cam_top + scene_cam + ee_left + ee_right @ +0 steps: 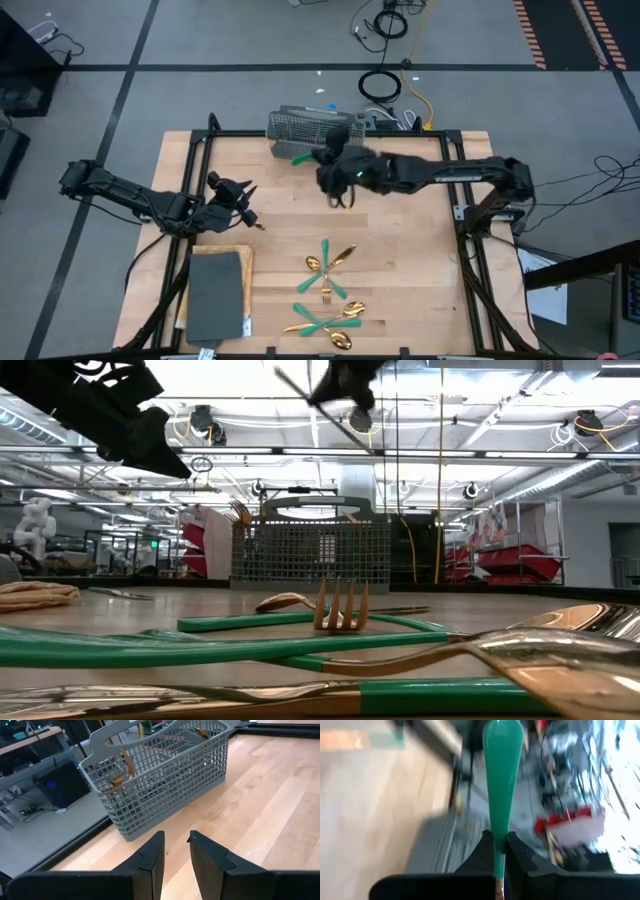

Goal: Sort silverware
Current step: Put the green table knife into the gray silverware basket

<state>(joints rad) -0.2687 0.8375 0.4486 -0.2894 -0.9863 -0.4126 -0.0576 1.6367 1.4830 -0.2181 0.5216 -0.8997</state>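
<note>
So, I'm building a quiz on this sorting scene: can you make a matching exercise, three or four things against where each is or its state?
Things:
1. grey wire-mesh basket
2. right gripper
3. left gripper
4. loose gold-headed, teal-handled silverware

Places or states:
A. open, empty
B. scattered near the table's front edge
C. shut on a teal-handled piece
D. at the table's far edge

Pairs: 1-D, 2-C, 3-A, 4-B
</note>
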